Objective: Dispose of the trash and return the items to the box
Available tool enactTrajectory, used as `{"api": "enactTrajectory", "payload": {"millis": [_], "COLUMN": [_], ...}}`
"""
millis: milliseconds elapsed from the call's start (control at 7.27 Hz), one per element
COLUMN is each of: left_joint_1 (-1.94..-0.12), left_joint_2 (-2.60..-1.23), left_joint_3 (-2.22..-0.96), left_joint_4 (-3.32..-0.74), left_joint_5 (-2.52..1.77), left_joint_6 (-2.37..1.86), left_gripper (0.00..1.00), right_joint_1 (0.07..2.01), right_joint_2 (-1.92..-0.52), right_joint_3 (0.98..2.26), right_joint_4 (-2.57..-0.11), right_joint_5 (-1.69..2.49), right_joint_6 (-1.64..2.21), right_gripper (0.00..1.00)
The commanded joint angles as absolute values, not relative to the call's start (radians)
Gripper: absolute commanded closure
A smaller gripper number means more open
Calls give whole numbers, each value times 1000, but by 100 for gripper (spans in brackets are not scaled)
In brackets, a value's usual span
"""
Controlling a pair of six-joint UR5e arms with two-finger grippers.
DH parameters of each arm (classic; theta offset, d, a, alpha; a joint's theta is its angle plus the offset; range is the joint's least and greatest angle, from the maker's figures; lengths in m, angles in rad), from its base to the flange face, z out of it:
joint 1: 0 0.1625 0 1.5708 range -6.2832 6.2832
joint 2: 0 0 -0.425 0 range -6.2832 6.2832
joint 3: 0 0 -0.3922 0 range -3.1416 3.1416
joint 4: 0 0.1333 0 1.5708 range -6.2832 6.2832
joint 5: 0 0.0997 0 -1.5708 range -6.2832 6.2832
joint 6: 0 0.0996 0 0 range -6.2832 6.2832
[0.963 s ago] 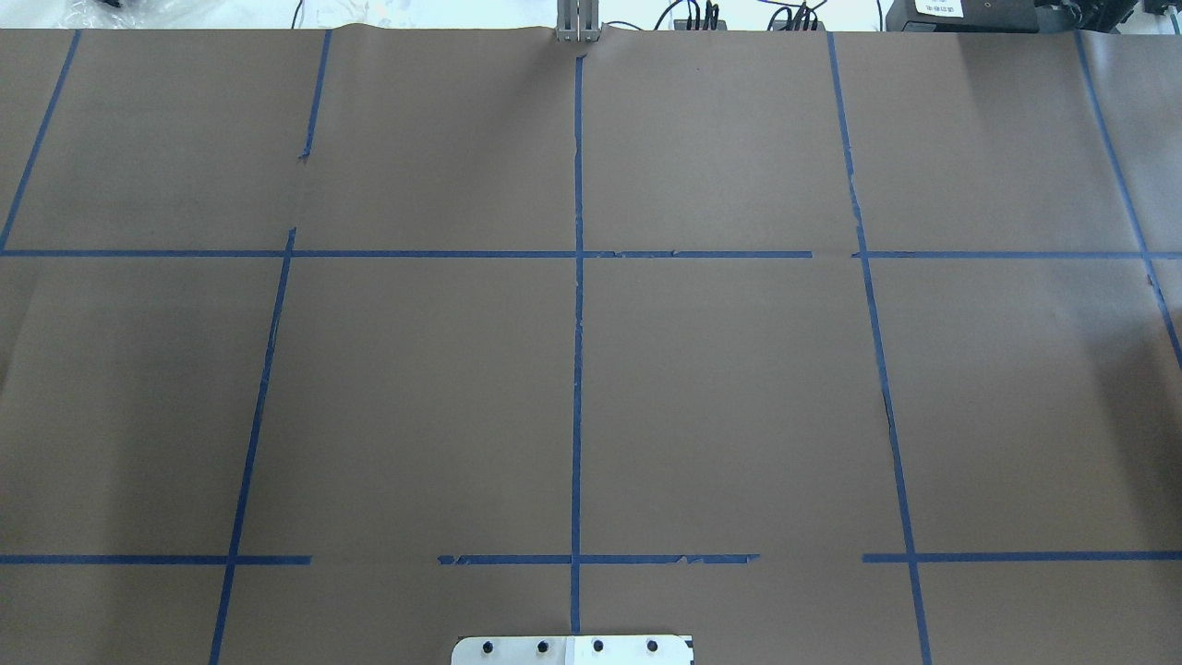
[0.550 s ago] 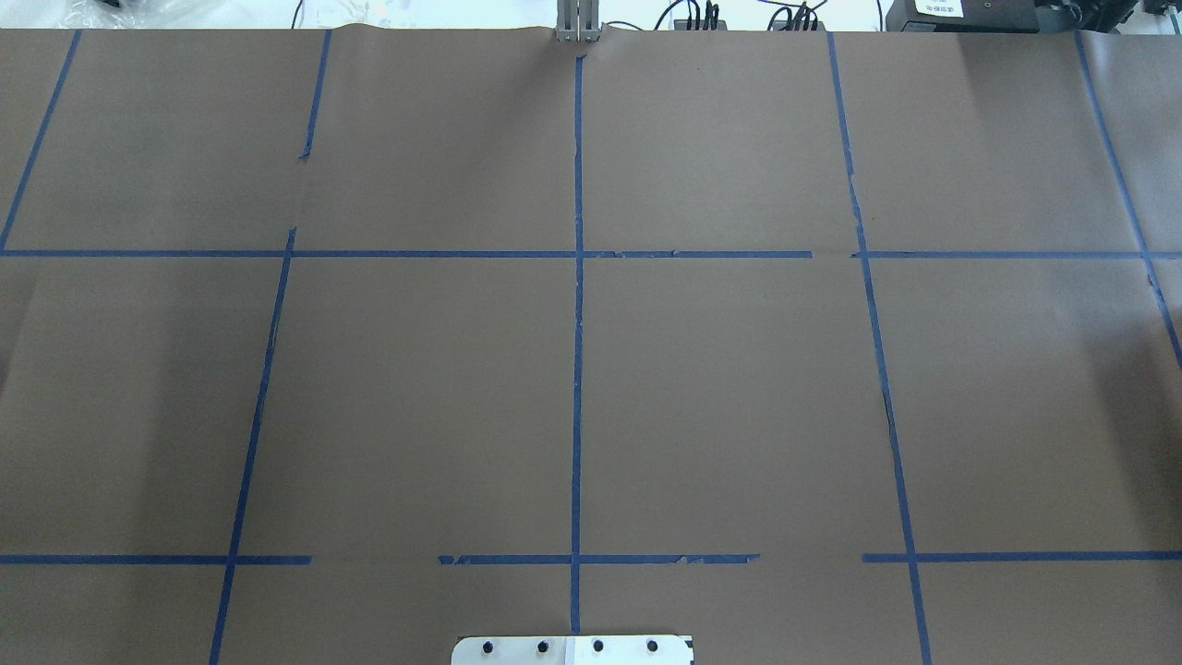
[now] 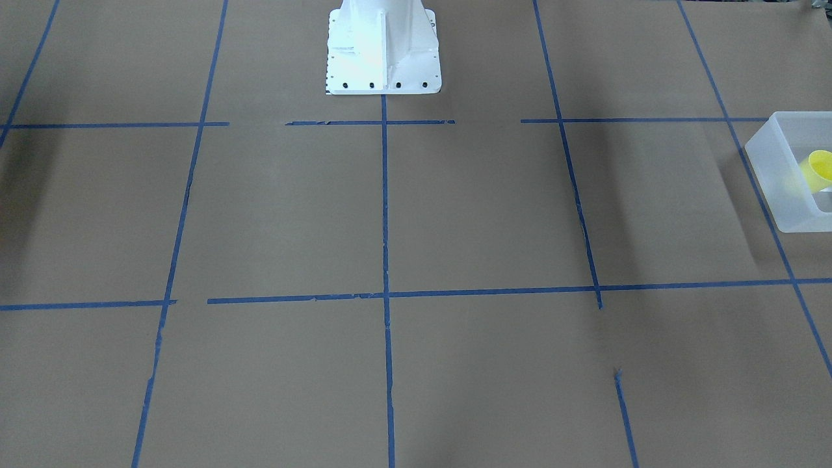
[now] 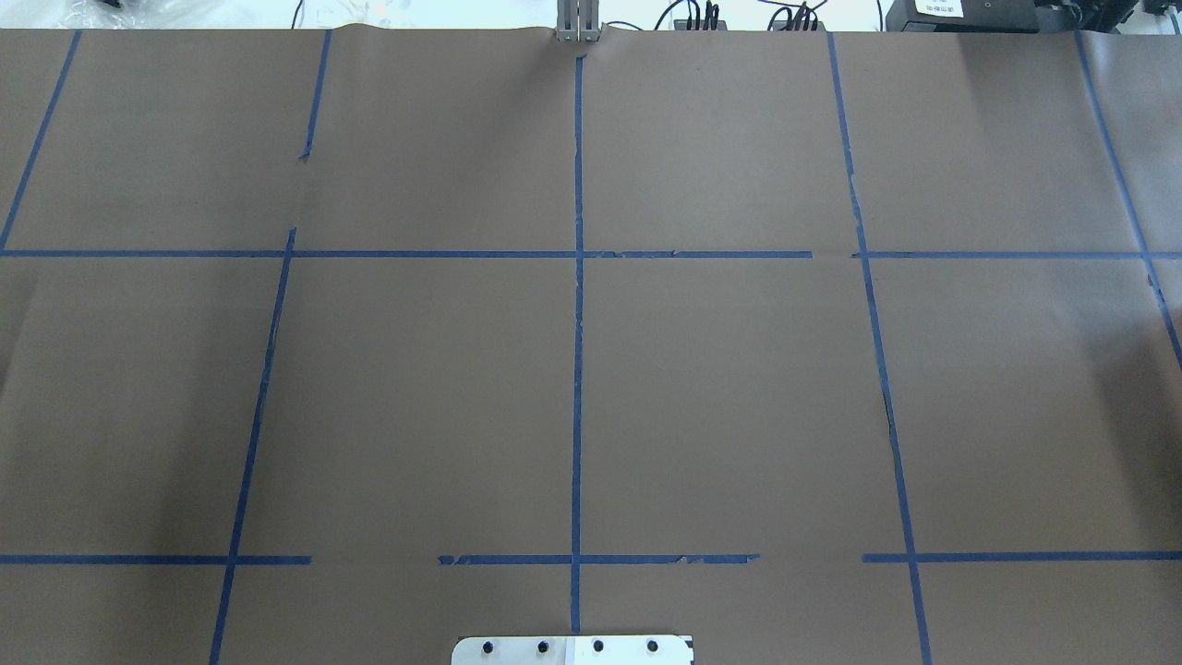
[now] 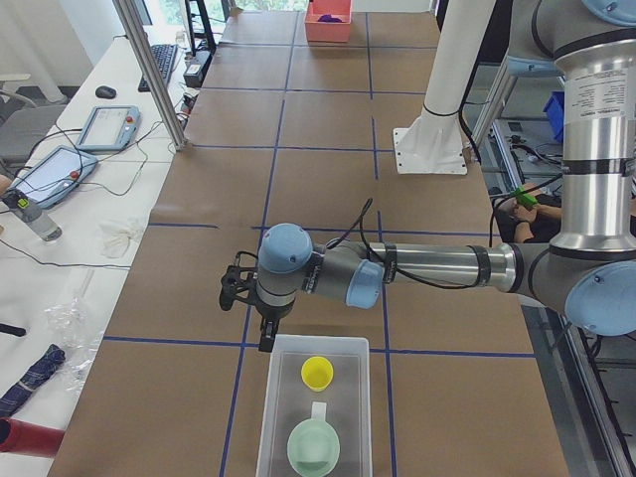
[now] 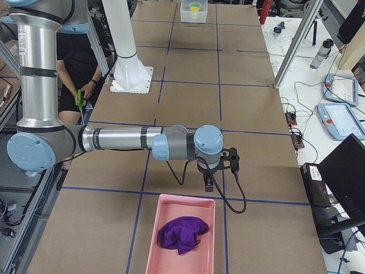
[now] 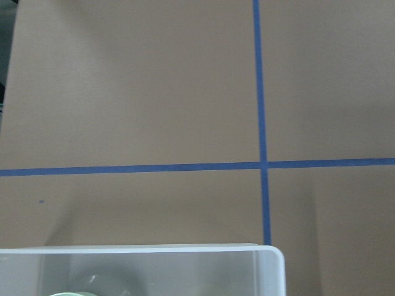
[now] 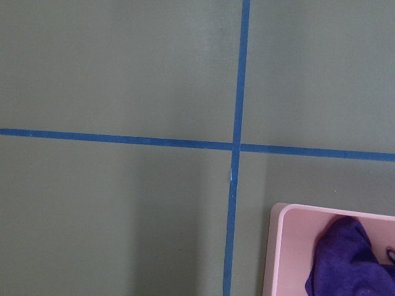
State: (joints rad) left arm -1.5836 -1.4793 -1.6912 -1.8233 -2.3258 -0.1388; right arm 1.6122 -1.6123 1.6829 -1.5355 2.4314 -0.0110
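Front-facing, the yellow cup (image 3: 820, 168) is sitting inside the box (image 3: 773, 182) at the counter's (image 3: 455, 214) edge. Overhead is showing neither arm nor box. From the left end, the left hand (image 5: 266, 336) is hovering just beside the box rim; I cannot tell its opening. From the right end, the right hand (image 6: 209, 184) is hanging near a pink tray (image 6: 149, 240) holding a purple cloth (image 6: 181, 234), its opening equally unclear. Sorting is looking done, so the next move is probably calling both arms clear.

Brown-papered table (image 4: 739, 369) gridded with blue tape (image 4: 578, 369), carrying a white robot pedestal (image 3: 383, 58), a frosted white bin (image 3: 773, 182) at one end, a pink tray (image 6: 182, 208) opposite.
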Motion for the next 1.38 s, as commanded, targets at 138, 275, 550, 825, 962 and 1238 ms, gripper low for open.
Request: {"api": "enactTrajectory", "payload": {"millis": [138,275,550,825,962,1238], "left_joint_1": [-1562,-1562,-1565,-1565,-1565,-1565], "left_joint_2": [-1474,-1467,-1462,-1460,-1460,-1462], "left_joint_3": [-1683,-1680,-1680,-1678,-1678,-1678], "left_joint_4": [-1824,-1822,-1822,-1822,-1821,-1821], "left_joint_5": [-2326,-2326,-2326,-2326,-2326,-2326], "left_joint_6": [-155,-155,-155,-155,-153,-153], "left_gripper": [0,0,0,0,0,0], "right_joint_1": [1611,1612,1612,1612,1612,1612], "right_joint_2": [-1608,-1603,-1603,-1603,-1603,-1603], "right_joint_3": [1677,1672,1671,1667,1667,1667], "right_joint_4": [-1536,-1537,-1537,-1537,-1537,-1537], "right_joint_5": [2431,2430,2430,2430,2430,2430], "right_joint_6": [-12,-12,-14,-14,-14,-14], "right_gripper": [0,0,0,0,0,0]}}
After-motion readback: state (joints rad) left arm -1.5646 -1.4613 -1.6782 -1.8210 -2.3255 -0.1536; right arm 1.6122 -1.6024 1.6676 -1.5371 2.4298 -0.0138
